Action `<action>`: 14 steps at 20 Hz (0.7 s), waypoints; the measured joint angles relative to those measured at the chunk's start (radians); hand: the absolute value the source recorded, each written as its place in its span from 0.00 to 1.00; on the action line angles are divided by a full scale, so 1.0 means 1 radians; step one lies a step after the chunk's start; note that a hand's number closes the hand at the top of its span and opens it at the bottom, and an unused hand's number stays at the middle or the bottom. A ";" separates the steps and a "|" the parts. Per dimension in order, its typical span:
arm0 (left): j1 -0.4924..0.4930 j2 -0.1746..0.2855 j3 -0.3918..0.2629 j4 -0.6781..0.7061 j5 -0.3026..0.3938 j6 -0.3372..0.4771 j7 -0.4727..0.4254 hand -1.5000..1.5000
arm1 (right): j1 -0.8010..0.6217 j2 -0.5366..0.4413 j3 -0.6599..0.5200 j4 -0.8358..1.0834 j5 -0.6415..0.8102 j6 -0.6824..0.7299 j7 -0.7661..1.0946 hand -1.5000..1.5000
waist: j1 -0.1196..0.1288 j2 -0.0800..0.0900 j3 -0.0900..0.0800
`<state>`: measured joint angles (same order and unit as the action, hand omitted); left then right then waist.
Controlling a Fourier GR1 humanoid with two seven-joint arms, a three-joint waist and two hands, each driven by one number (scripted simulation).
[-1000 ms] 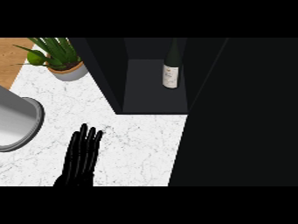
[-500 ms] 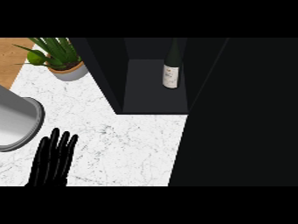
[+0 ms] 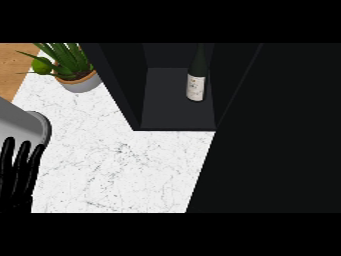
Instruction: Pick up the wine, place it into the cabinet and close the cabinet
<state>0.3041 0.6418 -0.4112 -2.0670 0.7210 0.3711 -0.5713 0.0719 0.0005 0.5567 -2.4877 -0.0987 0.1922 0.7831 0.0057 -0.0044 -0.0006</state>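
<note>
Upper left of the frame has a little potted plant [image 3: 66, 67], spiky green leaves in a pale grey pot, sitting at the far corner of the white marble counter [image 3: 121, 170]. A patch of wood-coloured surface [image 3: 2, 65] fills the top-left corner beside it. At the left edge a big grey cylinder [image 3: 7, 127] pokes in, cut off by the frame.

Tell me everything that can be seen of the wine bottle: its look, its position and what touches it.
The wine bottle is slim, of dark glass, with a long narrow neck and a pale label on its lower body. It stands upright inside the open dark cabinet, on its floor, nearer the right wall. Its top is cut off at the view's edge. Nothing but the floor touches it; the open left hand is far off, at lower left.
</note>
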 measured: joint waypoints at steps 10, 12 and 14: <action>0.075 0.073 0.203 0.026 0.106 -0.154 0.022 0.00 | -0.025 -0.029 0.191 0.016 0.098 -0.169 -0.030 1.00 | -0.004 -0.004 -0.001; 0.083 0.082 0.231 0.037 0.120 -0.181 0.024 0.00 | -0.032 -0.043 0.200 0.017 0.105 -0.211 -0.034 1.00 | -0.003 -0.005 -0.002; 0.090 0.093 0.255 0.054 0.133 -0.216 0.025 0.00 | -0.062 -0.037 0.234 0.041 0.133 -0.263 -0.043 1.00 | -0.002 -0.006 -0.002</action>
<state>0.3941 0.7349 -0.1565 -2.0126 0.8543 0.1546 -0.5463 0.0103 -0.0361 0.7911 -2.4471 0.0341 -0.0706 0.7403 0.0036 -0.0099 -0.0029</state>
